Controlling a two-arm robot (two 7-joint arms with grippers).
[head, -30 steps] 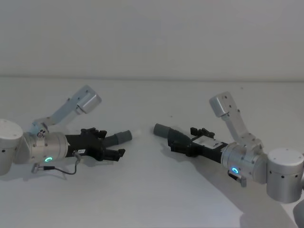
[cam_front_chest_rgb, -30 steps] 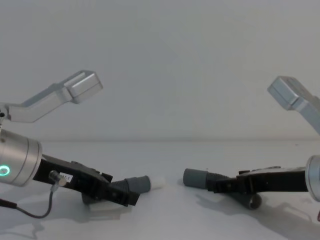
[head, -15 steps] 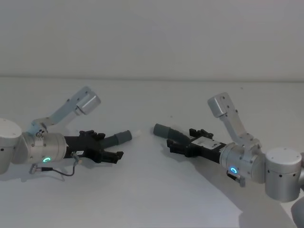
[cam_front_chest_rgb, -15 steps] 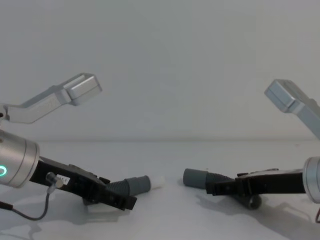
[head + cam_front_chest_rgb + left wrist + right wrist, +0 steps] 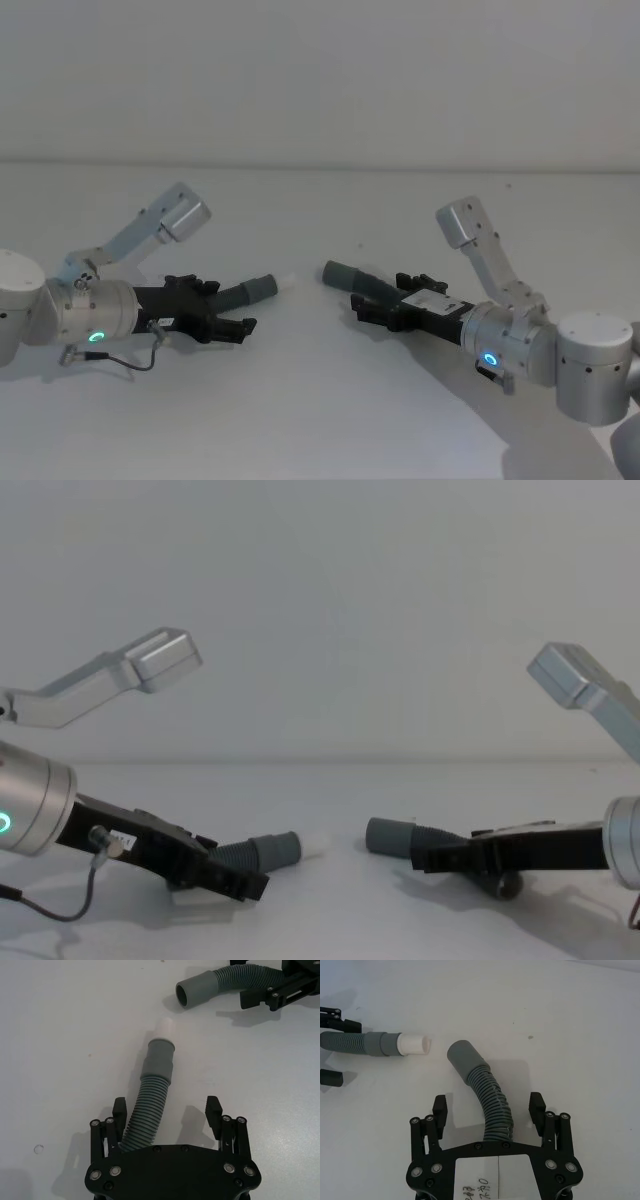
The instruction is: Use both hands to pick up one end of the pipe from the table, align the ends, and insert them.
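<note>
The left black two-fingered plastic gripper (image 5: 166, 1110) is hanging low over the matte white table (image 5: 320, 400), fingers spread wide around the straight dark grey ribbed hose piece (image 5: 155, 1080), which is lying flat, white plug tip (image 5: 166, 1025) forward. Opposite, the right black gripper (image 5: 488, 1104) is gaping just as wide astride the curved ribbed hose piece (image 5: 492, 1102), whose smooth grey cuff (image 5: 462, 1060) is facing that tip, near but apart.

Both arms sink slightly lower toward the table (image 5: 320, 410), the left gripper (image 5: 228, 303) easing back a little along the straight hose piece (image 5: 248, 292) and the right gripper (image 5: 385, 297) dropping beside the curved hose piece (image 5: 348, 274), exposing more ribbing behind its cuff.
</note>
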